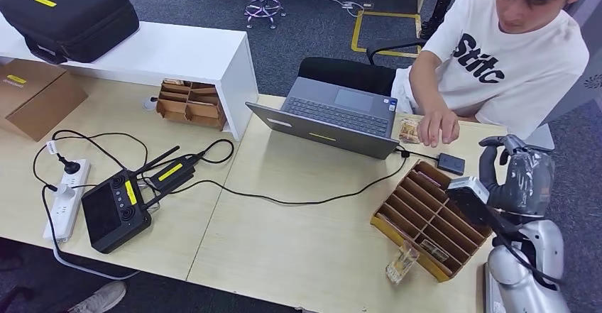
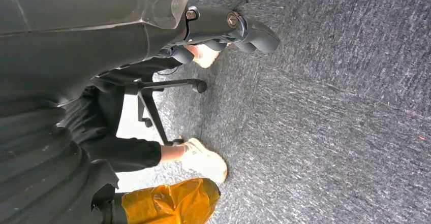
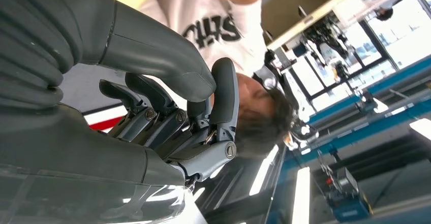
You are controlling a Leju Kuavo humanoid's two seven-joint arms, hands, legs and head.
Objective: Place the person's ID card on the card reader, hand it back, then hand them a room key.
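**Right hand raised empty, ID card beside person's hand**

Robot's right hand (image 1: 517,174) is up at the table's right edge, fingers curled in w/ nothing in them. Left hand (image 2: 223,28) hangs over grey carpet, fingers curled, nothing in it.

Small patterned card (image 1: 409,130), prob. the ID, lies flat far right, just beside the person's hand (image 1: 437,127). Small flat dark-grey card reader (image 1: 451,163) sits near it, beside the wooden slotted organiser (image 1: 426,217).

Risks, as I judge:
- reaching in could knock the patterned card leaning by the organiser or snag the black cable (image 1: 298,199)
- flat card may slip a curled grasp

Writing: white T-shirt (image 1: 511,57) reads "Stitc".
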